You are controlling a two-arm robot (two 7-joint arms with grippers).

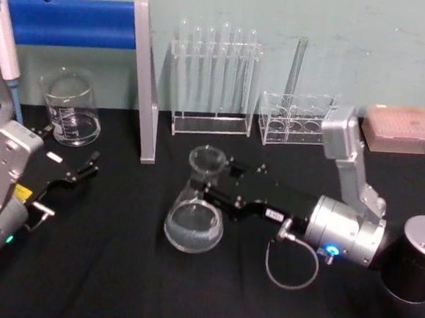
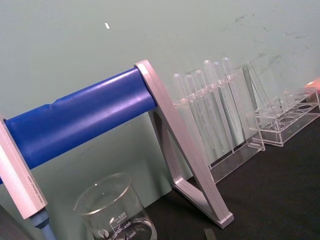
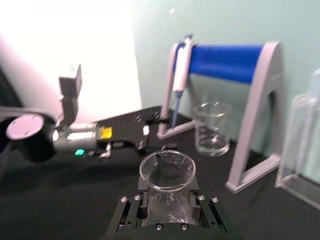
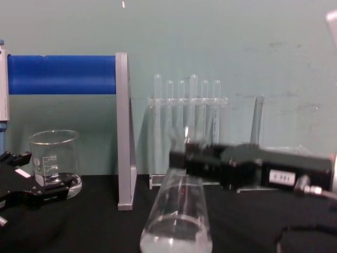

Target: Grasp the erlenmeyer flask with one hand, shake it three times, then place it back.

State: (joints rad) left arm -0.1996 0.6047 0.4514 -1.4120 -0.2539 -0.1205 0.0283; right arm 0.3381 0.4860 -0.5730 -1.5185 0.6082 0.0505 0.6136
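Right gripper (image 1: 212,185) clamped on the erlenmeyer flask (image 1: 194,218) neck, just under the rim. Wide base hangs below and ahead of the fingers, long axis tilted. Left gripper (image 1: 79,172) sits well beyond, jaws apart, so we'd shake with the right.

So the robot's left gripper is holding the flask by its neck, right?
Not quite: it is the right gripper that holds the erlenmeyer flask by its neck, as the head view shows. The left gripper sits idle, open, near the beaker.
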